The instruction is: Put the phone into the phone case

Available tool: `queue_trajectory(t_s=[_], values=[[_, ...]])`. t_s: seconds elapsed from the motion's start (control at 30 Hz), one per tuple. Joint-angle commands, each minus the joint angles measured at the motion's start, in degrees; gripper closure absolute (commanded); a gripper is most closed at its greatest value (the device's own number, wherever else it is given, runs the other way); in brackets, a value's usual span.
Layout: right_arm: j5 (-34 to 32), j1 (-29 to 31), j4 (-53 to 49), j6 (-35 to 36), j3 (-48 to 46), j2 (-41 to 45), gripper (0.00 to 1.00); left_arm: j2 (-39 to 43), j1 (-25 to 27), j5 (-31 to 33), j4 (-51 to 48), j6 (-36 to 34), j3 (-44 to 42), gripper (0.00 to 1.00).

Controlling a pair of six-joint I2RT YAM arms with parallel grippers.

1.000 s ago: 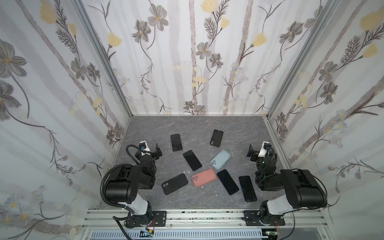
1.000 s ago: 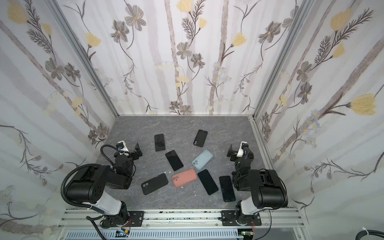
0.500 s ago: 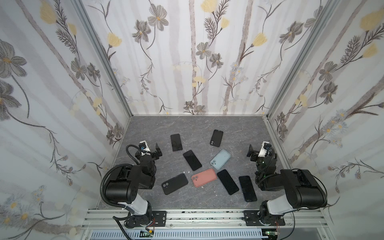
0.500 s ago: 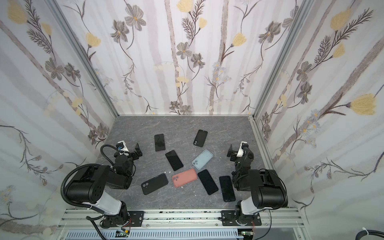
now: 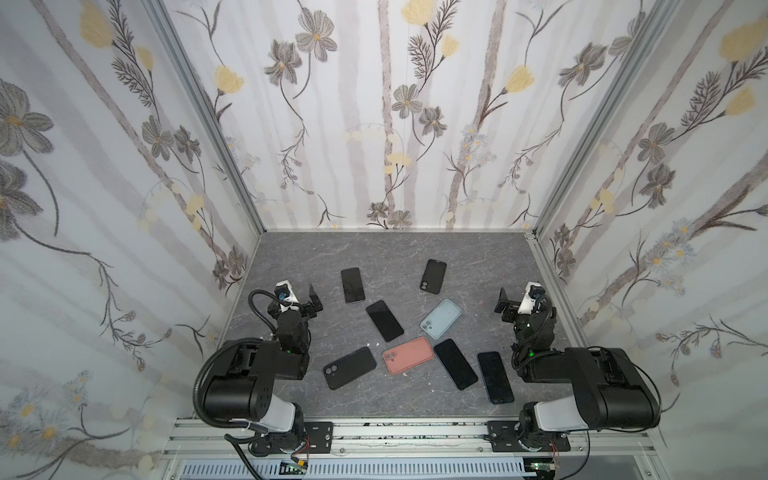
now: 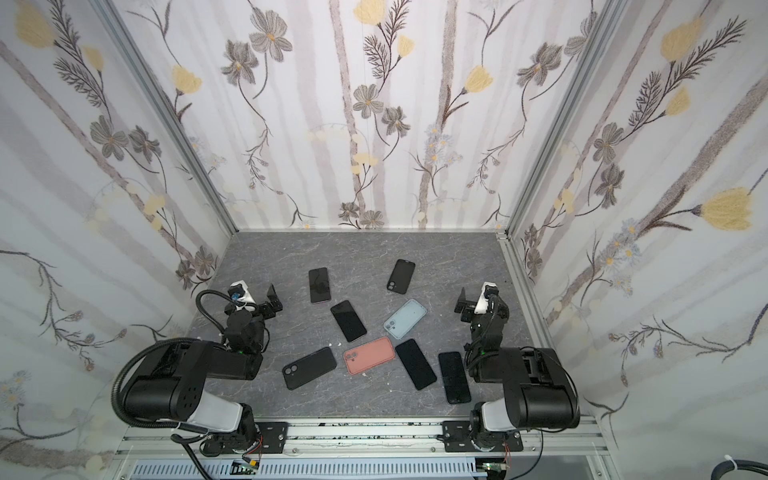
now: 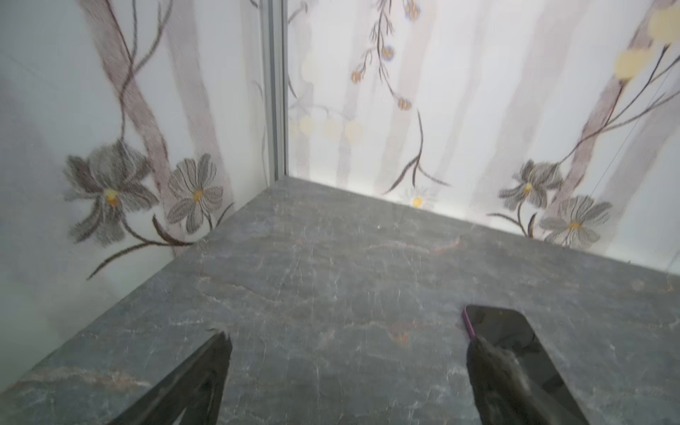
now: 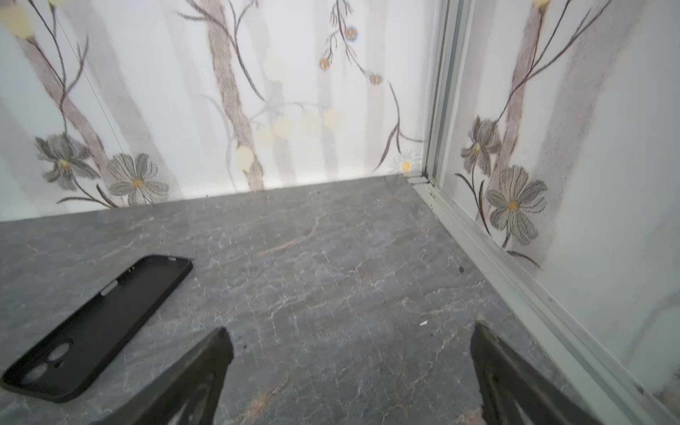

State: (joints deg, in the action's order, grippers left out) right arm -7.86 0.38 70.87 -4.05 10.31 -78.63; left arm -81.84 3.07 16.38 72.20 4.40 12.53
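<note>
The black phone case [image 8: 99, 323] (empty) lies near wide-spread fingers [image 8: 206, 371].

No legible text, label, brand or number on anything here.

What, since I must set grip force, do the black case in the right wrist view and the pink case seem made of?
Black case: probably matte flexible plastic or silicone; dull surface without glare, thin raised rim, table visible through camera cutouts. Pink case: seemingly matte silicone or rubbery plastic; even colour, no reflections, but too small to be sure.
</note>
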Motion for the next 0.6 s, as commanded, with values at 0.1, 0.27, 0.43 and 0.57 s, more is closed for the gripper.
queue_trajectory(t_s=[0.1,0.27,0.43,0.57], values=[[0.51,0.65,-21.99,-0.65,6.64,14.62,0.02,15.63,0.09,2.37,-25.00,6.44,8.02,0.03],[5.39,3.32,-48.10,-3.70,20.44,21.22,0.09,20.54,0.96,-3.47,-45.74,16.29,20.13,0.14],[7.49,10.74,-67.81,-7.29,31.72,24.08,0.15,10.91,5.35,-16.28,-70.84,16.30,40.05,0.24],[7.34,16.90,-76.27,-11.83,36.09,24.58,0.18,0.47,8.91,-20.26,-86.86,14.77,54.14,0.28]])
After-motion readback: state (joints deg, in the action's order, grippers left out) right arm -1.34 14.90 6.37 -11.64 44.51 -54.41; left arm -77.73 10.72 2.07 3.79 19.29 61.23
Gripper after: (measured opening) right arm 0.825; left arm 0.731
